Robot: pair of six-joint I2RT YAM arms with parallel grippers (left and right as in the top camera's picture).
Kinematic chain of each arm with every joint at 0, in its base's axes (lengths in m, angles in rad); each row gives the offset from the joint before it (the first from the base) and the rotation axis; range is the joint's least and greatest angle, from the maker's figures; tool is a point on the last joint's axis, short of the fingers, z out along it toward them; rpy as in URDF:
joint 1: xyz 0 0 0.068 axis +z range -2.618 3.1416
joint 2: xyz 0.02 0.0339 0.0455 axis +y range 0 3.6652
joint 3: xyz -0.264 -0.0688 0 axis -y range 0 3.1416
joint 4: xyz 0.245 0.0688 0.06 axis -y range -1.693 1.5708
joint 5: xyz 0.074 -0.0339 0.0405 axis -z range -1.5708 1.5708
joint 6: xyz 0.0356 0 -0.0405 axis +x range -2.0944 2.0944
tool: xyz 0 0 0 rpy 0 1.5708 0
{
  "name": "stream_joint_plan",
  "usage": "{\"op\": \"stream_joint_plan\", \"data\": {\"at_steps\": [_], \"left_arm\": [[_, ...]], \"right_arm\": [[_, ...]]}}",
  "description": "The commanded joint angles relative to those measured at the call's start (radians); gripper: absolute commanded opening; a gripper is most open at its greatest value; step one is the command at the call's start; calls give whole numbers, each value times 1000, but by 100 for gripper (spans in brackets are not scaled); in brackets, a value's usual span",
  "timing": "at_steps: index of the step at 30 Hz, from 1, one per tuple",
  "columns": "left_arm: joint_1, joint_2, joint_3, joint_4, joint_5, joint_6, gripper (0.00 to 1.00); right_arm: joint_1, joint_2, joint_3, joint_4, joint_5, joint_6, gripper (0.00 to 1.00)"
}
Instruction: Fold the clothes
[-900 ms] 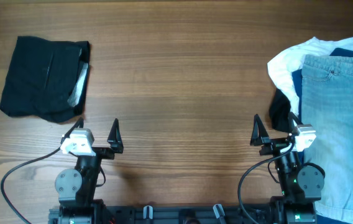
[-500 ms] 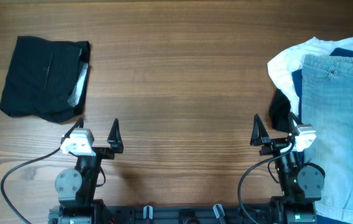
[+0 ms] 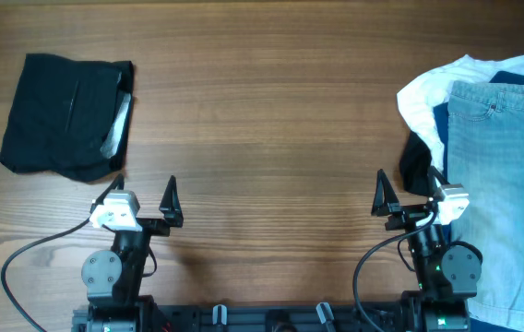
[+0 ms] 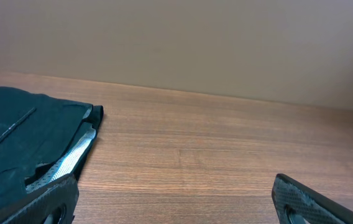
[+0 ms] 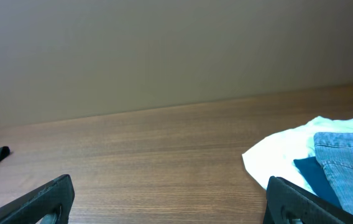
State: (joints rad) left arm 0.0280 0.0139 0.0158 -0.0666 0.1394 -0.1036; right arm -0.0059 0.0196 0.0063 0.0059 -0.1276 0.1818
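Note:
The light-blue denim shorts [image 3: 504, 175] lie on top of a pile at the table's right edge, over a white garment [image 3: 425, 92], a navy one [image 3: 441, 122] and a black one [image 3: 415, 166]. The right wrist view shows the shorts [image 5: 350, 163] and the white garment [image 5: 276, 158] at its right. A folded black garment [image 3: 64, 115] lies at the far left; it also shows in the left wrist view [image 4: 21, 137]. My left gripper [image 3: 140, 195] is open and empty near the front edge. My right gripper [image 3: 409, 189] is open and empty, just left of the pile.
The wooden table [image 3: 262, 120] runs between the two piles. The arm bases and cables sit at the front edge. A plain wall stands behind the table in both wrist views.

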Motion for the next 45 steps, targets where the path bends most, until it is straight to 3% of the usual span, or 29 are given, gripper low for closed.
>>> {"op": "stream_joint_plan", "data": {"at_steps": [1,41,45], "left_arm": [[-5,-7,-10,4,2,-10,100],[-4,-7,-10,4,-16,-9,100],[-4,-7,-10,36,-15,-10,100]], "right_arm": [[-5,-3,-1,5,-8,12,100],[-5,-3,-1,5,-8,12,100],[-5,-3,-1,9,-12,83,100]]}}
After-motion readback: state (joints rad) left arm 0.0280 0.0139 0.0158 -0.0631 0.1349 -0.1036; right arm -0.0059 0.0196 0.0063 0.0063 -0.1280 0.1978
